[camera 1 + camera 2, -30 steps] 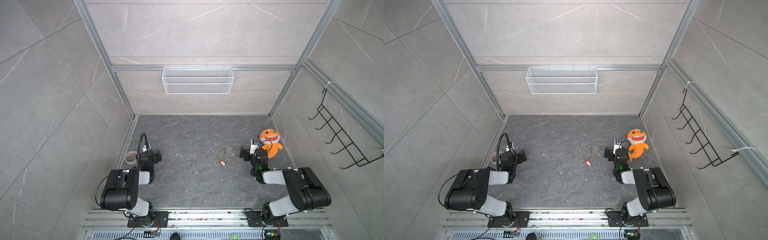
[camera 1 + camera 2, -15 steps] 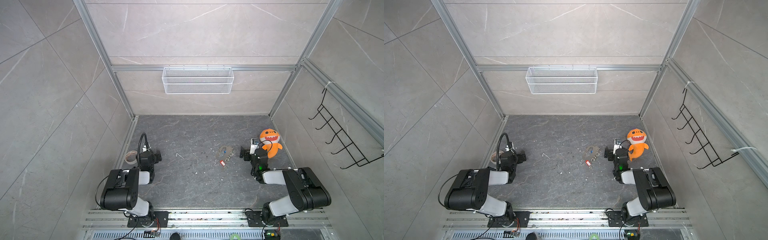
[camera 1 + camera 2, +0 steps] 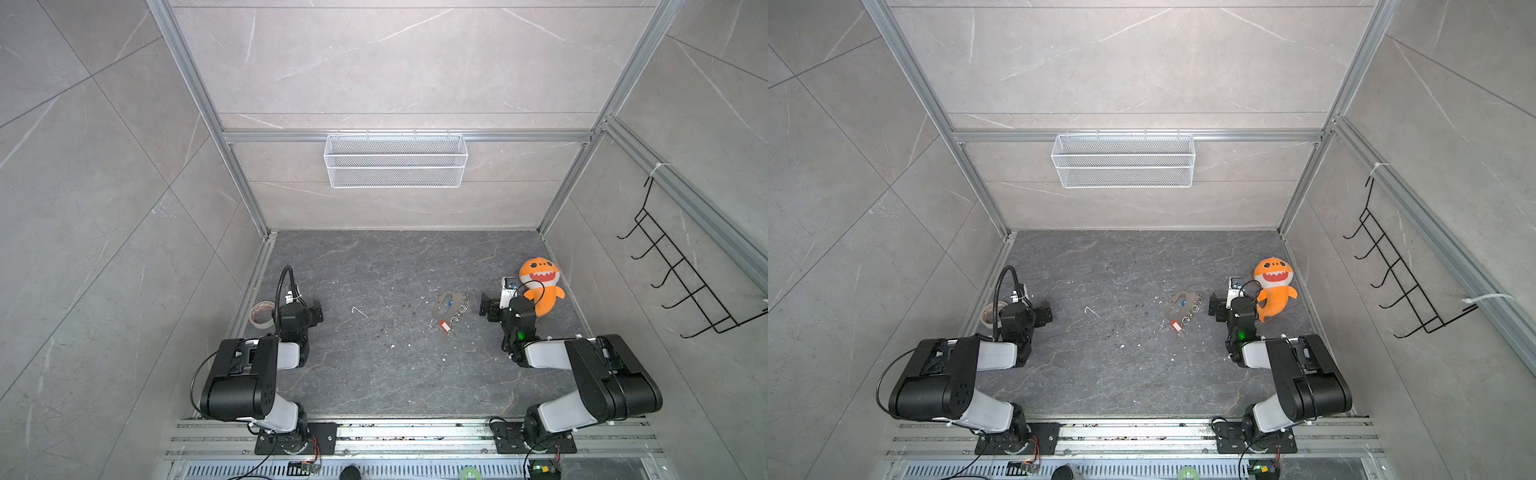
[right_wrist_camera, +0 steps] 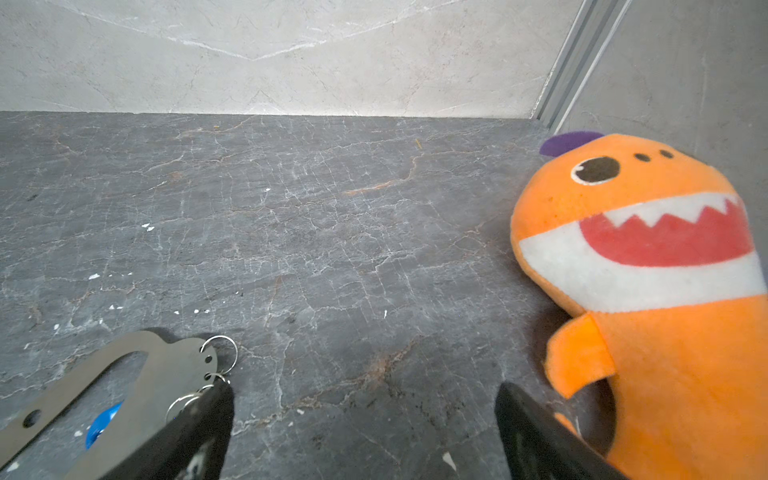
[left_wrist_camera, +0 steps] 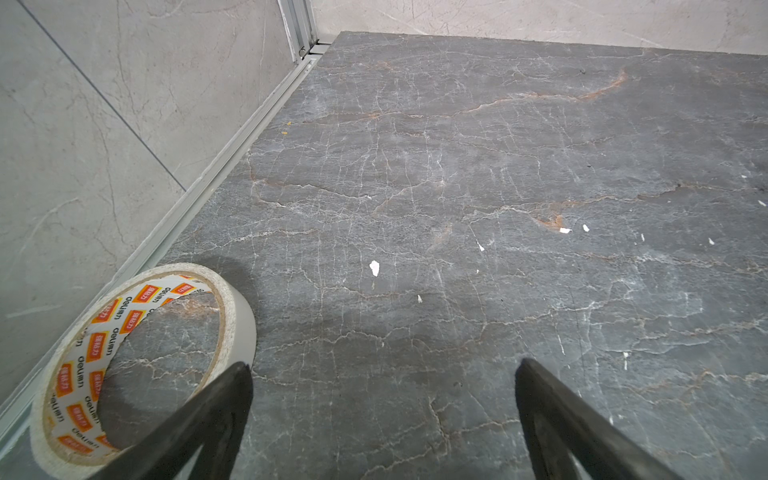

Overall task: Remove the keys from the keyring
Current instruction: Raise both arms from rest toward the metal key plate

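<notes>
Table [image 3: 374,374]: dark stone slab. Plush toy [image 3: 540,286] (orange, toothed grin) lies by the right wall, just beside the right gripper [image 4: 363,390]. That gripper's jaws stand wide apart and grip nothing. Left gripper [image 5: 382,370]: jaws also wide and empty, with one finger just beside the tape roll [image 5: 237,316]. Keyring [image 4: 174,365] lies flat on the table, right of centre, close to the right gripper. Red-tagged key [image 3: 445,326] lies at the keyring's near edge. Blue-tagged key [image 4: 102,424] shows through its large hole.

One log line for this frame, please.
left gripper open, by tape | right gripper open, by keyring | keys untouched | nothing held
</notes>
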`<state>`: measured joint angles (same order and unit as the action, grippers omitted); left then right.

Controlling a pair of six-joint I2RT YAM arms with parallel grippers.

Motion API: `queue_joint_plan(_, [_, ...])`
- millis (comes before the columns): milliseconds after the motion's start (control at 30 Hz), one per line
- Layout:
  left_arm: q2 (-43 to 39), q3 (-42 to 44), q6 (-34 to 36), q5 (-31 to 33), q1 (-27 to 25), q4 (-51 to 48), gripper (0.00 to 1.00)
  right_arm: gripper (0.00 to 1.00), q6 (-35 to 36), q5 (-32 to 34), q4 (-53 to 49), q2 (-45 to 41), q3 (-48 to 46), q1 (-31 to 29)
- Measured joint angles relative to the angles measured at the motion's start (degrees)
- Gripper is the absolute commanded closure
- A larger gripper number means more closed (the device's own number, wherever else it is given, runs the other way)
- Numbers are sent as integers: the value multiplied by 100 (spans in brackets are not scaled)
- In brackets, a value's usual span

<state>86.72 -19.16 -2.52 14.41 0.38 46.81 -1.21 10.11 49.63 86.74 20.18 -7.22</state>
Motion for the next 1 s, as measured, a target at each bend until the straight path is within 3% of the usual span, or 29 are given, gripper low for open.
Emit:
queue_joint_plan(500, [-101,2,2,74,-22,-57,0,1,-7,94,-20,-22,0,0])
queue_joint_plan(700, [-1475,-160,-87,463,-238,-1084,0,1,-50,348,-1266,-769,422,-28])
queue_joint_plan(900, [-2439,-199,-1220,673,-260,-1220,0,1,-540,1272,-2358,-1443,951,-400])
queue_joint_plan(1000, [-2533,-570,-2708,977,-264,-2288,0,0,-1991,1847,-3770,-1547,1582,-435])
